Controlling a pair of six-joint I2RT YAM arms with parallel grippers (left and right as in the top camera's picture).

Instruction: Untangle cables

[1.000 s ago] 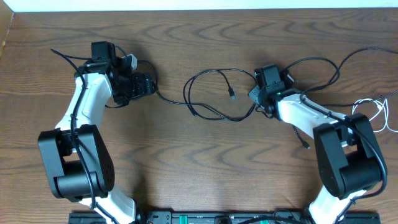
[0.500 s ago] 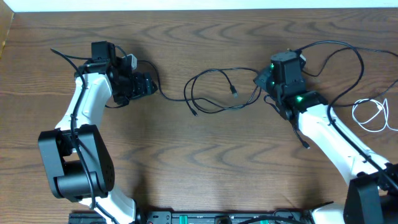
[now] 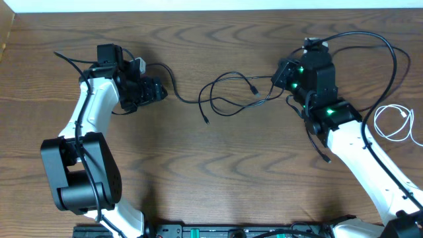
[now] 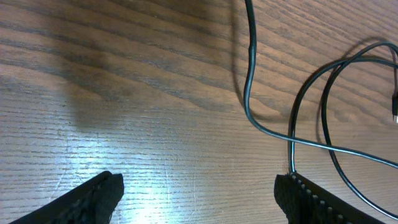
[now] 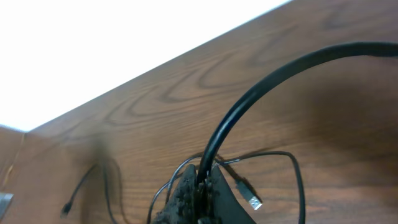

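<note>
At the right claw, the fingers were closed on a black cable arching away over the desk. The left claw stood wide open, gripping nothing, the cables lying on the table below. Farther out, the black cables lay looped mid-desk between both claws; the white cable lay coiled at far right.

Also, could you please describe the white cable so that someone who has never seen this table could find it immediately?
Look at the right end of the wooden table, beyond the right arm's white forearm. The white cable lies there in loose loops. It is the only white cord; the black cables sprawl across the middle.
</note>
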